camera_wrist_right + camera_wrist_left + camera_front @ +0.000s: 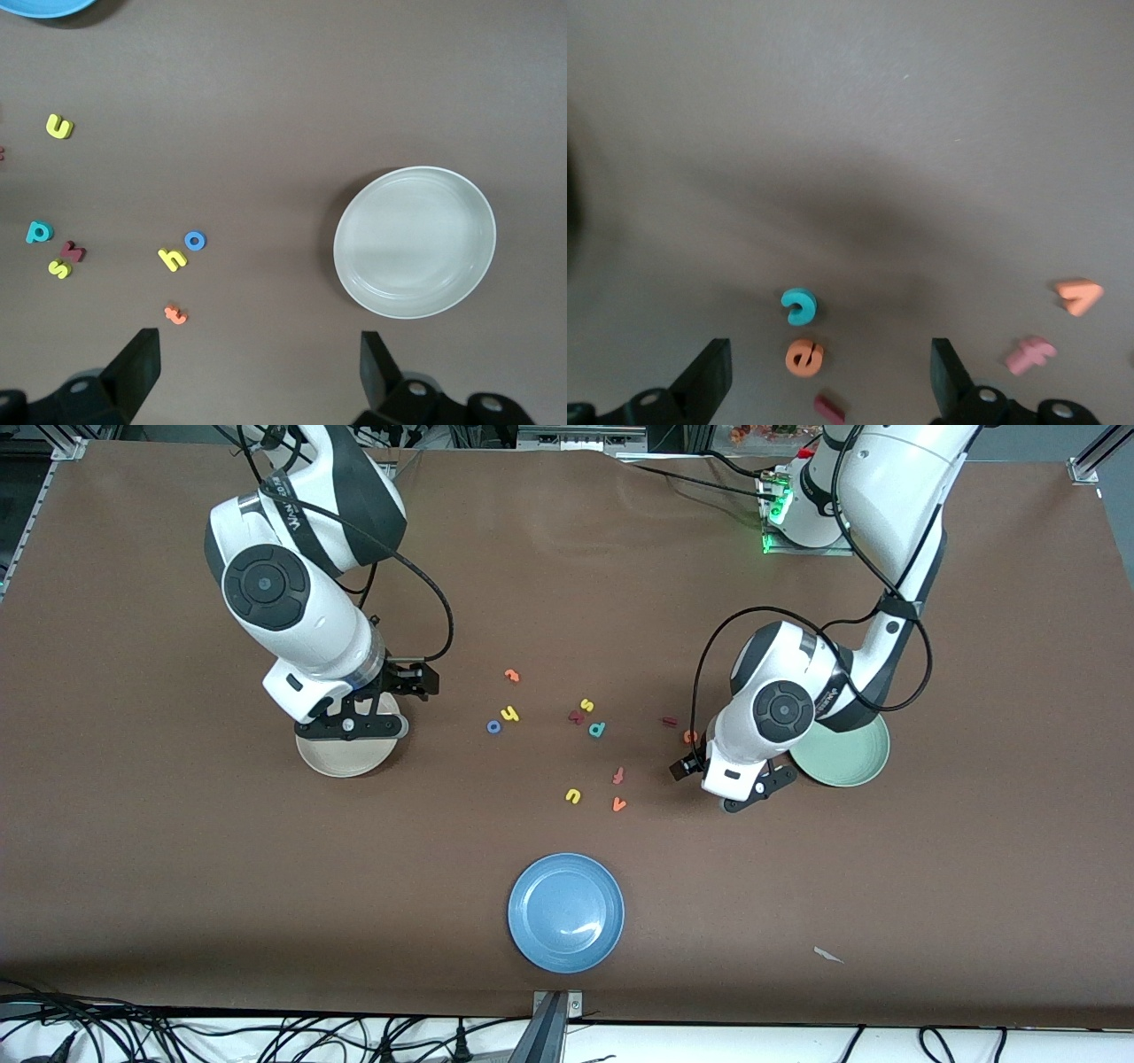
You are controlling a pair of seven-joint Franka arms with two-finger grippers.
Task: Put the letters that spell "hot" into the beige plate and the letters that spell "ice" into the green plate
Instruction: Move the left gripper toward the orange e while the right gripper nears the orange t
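Note:
The yellow "h" [509,714], blue "o" [493,727] and orange "t" [511,676] lie together on the table, between the beige plate [347,757] and the other letters. My right gripper [257,367] hangs open and empty above bare table beside the beige plate [415,242]. The teal "c" [799,306], orange "e" [803,357] and dark red "i" [829,408] lie in a row. My left gripper [828,381] hovers open over them, holding nothing. The green plate [842,755] sits empty beside the left arm.
A blue plate [566,911] stands nearer the front camera, mid-table. Loose letters lie between the two arms: yellow "s" [586,705], teal "p" [597,730], pink "f" [618,776], yellow "u" [573,795], orange "v" [618,805]. A paper scrap [828,955] lies near the front edge.

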